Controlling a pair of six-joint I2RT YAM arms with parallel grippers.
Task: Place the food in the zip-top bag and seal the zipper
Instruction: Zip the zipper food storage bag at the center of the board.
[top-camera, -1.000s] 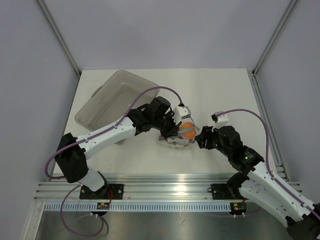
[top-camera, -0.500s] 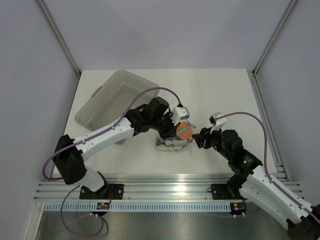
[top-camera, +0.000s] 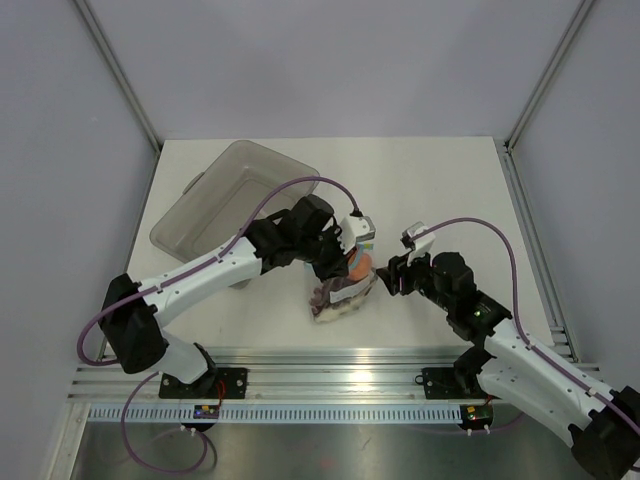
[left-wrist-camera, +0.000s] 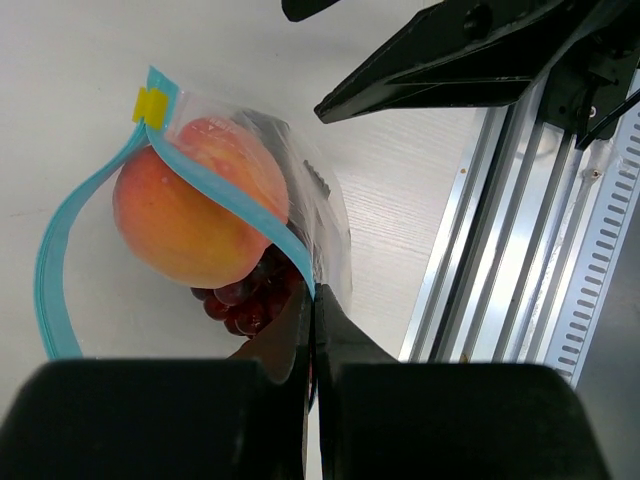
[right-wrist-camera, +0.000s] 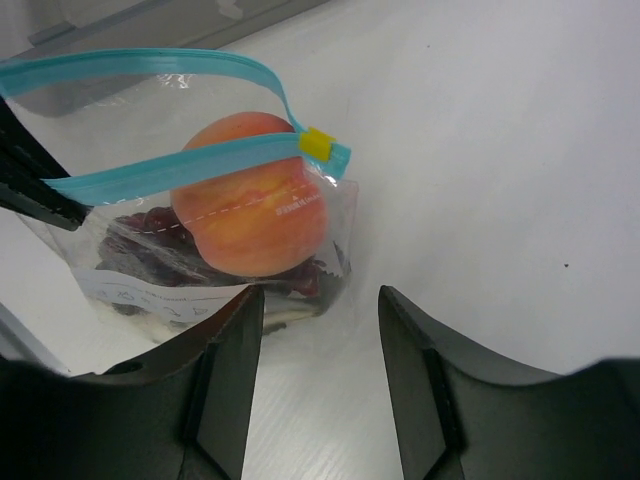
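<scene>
The clear zip-top bag (top-camera: 338, 298) hangs from my left gripper above the table at the middle, with its mouth open. The peach (left-wrist-camera: 195, 215) sits at the mouth, on top of the dark grapes (left-wrist-camera: 243, 300). My left gripper (left-wrist-camera: 312, 300) is shut on one end of the blue-teal zipper (left-wrist-camera: 232, 198). A yellow slider (left-wrist-camera: 150, 103) sits at the zipper's other end. My right gripper (right-wrist-camera: 320, 295) is open and empty, just right of the bag, not touching it. In the right wrist view the peach (right-wrist-camera: 255, 210), the zipper (right-wrist-camera: 170, 62) and the slider (right-wrist-camera: 317, 143) are close in front of that gripper.
The large translucent grey tray (top-camera: 230, 200) lies at the back left, behind my left arm. The aluminium rail (top-camera: 330, 365) runs along the near table edge. My right gripper's black body (left-wrist-camera: 450, 60) hangs beside the bag in the left wrist view.
The bag has shifted left and nearer, held by the left gripper, and the peach has sunk lower in it. My right gripper has moved left, closer to the bag.
</scene>
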